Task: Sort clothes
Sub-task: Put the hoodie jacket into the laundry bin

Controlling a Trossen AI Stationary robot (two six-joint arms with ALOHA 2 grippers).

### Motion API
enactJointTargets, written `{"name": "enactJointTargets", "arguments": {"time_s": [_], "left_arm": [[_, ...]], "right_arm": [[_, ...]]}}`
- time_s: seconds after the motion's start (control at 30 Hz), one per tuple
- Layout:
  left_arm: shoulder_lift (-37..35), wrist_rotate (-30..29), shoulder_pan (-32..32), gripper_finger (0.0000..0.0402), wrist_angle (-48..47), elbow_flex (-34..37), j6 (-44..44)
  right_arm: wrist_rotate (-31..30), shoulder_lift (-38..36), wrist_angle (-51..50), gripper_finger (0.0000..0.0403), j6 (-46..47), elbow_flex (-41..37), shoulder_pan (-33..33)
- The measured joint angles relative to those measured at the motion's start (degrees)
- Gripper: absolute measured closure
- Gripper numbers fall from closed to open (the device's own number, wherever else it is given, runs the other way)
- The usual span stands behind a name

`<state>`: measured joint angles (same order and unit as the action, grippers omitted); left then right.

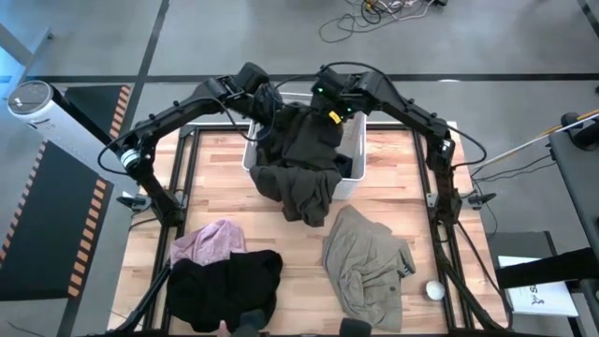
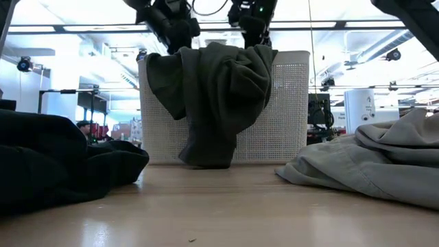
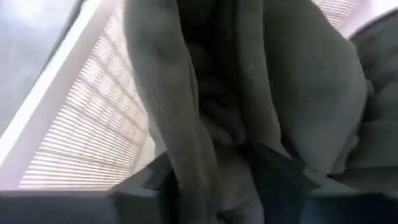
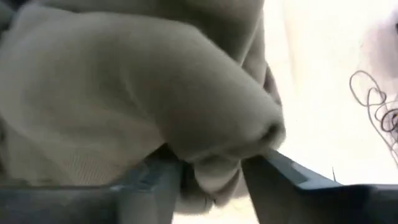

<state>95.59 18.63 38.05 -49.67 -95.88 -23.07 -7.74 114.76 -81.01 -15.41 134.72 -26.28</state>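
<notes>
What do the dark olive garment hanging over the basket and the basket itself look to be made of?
Dark olive garment: soft, matte, fairly thick fabric, likely a knit, judging by its heavy rounded folds and faint ribbing in the right wrist view. Basket: white, stiff, probably plastic; its straight walls are a fine lattice that light passes through.

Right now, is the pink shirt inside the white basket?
No, the pink shirt lies on the table beside a black garment, away from the basket.

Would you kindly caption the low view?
Dark olive garment draped over the white basket, both arms above it.
</notes>
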Motion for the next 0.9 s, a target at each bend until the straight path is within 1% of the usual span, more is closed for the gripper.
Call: {"name": "enactJointTargets", "arguments": {"time_s": [0.07,0.17,0.27,0.37,0.47,0.53,0.57,0.63,0.7,0.8,0.83,0.87,0.9], "left_arm": [[-0.89,-1.24,-0.03,0.0203,1.42,0.0,0.02],[-2.61,-1.59,-0.03,0.016,3.46,0.0,0.02],[-4.9,-1.66,-0.13,0.0128,4.92,0.0,0.35],[-7.47,-1.68,-0.14,0.0113,5.41,0.0,1.15],[-10.57,-1.63,-0.19,0.012,5.42,0.0,1.22],[-13.01,-1.65,-0.49,0.0138,5.69,0.05,1.22],[-14.28,-1.62,-0.75,0.0152,6.37,0.43,1.2],[-17.2,-1.63,-1.53,0.0187,8.21,1.99,1.24],[-20.67,-1.59,-2.67,0.0231,12.95,5.41,1.79],[-26.19,-1.56,-4.55,0.0309,19.92,12.38,2.6],[-27.98,-1.55,-5.17,0.0337,21.64,14.84,2.6],[-29.74,-1.52,-5.71,0.0364,23.22,17.43,2.65],[-31.42,-1.5,-6.29,0.0382,24.68,19.94,2.99]], "right_arm": [[0.02,-1.43,0.19,0.0223,0.4,0.0,0.02],[0.04,-3.59,0.52,0.0186,0.45,0.0,0.08],[0.21,-5.75,0.56,0.0156,0.42,0.0,0.12],[0.22,-8.02,0.69,0.014,0.99,0.0,0.15],[1.7,-9.74,0.29,0.0145,2.42,0.01,0.12],[3.66,-10.76,-0.77,0.0166,1.99,0.01,0.36],[3.7,-11.45,-1.13,0.0182,1.24,0.0,0.88],[2.97,-12.97,-1.78,0.0225,-0.99,-0.44,2.48],[1.98,-14.65,-1.35,0.028,-2.33,-1.39,4.61],[1.72,-17.88,-0.31,0.0366,-2.14,-4.59,7.64],[1.69,-19.39,0.18,0.0384,-1.69,-6.41,8.66],[1.63,-21.06,0.89,0.0392,-0.81,-8.63,9.81],[1.59,-22.91,2.09,0.0391,0.23,-11.24,10.9]]}}
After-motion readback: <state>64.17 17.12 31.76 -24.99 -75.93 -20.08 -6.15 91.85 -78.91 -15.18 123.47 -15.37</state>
